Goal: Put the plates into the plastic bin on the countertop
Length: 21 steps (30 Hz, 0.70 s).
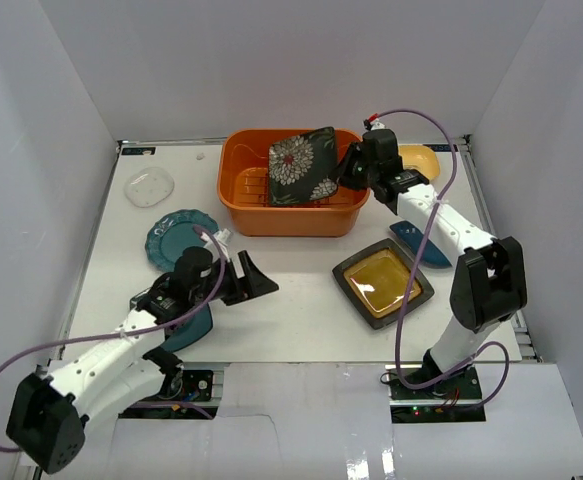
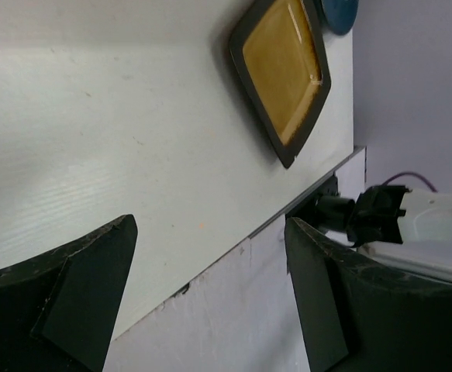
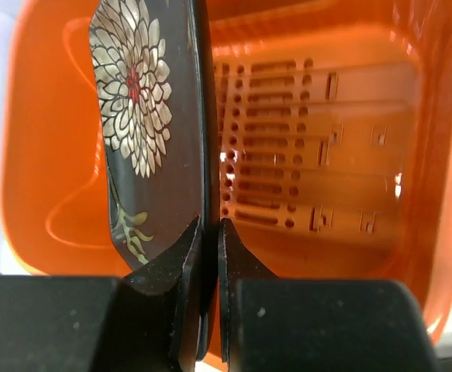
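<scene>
My right gripper [image 1: 348, 166] is shut on the edge of the black floral square plate [image 1: 303, 166], holding it tilted on edge inside the orange plastic bin [image 1: 239, 205]. The right wrist view shows the plate [image 3: 144, 116] pinched between my fingers [image 3: 208, 232] above the bin's slotted floor [image 3: 303, 147]. The black-rimmed mustard square plate [image 1: 382, 282] lies on the white countertop [image 1: 291, 320] and shows in the left wrist view [image 2: 284, 66]. My left gripper [image 1: 254, 278] is open and empty over the countertop. A teal scalloped round plate [image 1: 176, 236] lies at left.
A clear glass dish [image 1: 149, 187] lies at the far left. A yellow plate [image 1: 418, 158] sits behind my right arm. A blue dish [image 1: 418, 243] lies under the right forearm. Another teal plate [image 1: 193, 327] is partly hidden under my left arm. White walls enclose the table.
</scene>
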Each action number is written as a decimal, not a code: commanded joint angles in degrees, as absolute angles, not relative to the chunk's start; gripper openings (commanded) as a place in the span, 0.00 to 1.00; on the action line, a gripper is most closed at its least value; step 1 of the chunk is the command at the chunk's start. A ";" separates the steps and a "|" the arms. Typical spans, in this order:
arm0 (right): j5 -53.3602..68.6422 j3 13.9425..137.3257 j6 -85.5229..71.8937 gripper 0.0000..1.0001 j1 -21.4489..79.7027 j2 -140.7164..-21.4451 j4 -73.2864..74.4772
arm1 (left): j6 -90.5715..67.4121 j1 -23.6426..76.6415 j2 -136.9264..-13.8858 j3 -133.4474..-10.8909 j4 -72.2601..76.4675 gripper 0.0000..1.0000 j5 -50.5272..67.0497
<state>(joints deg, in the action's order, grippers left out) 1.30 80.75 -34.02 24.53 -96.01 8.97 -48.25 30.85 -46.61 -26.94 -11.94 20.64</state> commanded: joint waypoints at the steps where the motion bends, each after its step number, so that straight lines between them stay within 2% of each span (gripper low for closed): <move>1: 4.57 83.94 -37.26 0.08 24.78 -93.33 -4.40 | -53.08 38.92 -51.49 -26.10 -4.06 0.87 12.95; 8: 3.79 85.25 -35.51 0.08 27.15 -101.06 -0.98 | -58.79 52.19 -65.29 -28.03 4.91 0.87 1.34; 17: 1.23 85.51 -33.05 0.08 28.83 -105.11 4.12 | -62.84 58.62 -81.71 -35.32 12.38 0.88 -5.53; 19: 1.14 86.39 -32.52 0.11 28.83 -105.64 6.15 | -63.37 59.85 -84.54 -36.91 13.61 0.87 -6.50; 21: 1.23 86.48 -32.08 0.24 28.92 -105.73 7.03 | -64.24 60.99 -88.39 -38.92 14.59 0.88 -7.82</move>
<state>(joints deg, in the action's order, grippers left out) 0.64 82.17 -33.61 28.75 -107.26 10.81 -62.26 59.35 -85.36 -35.51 10.87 -4.14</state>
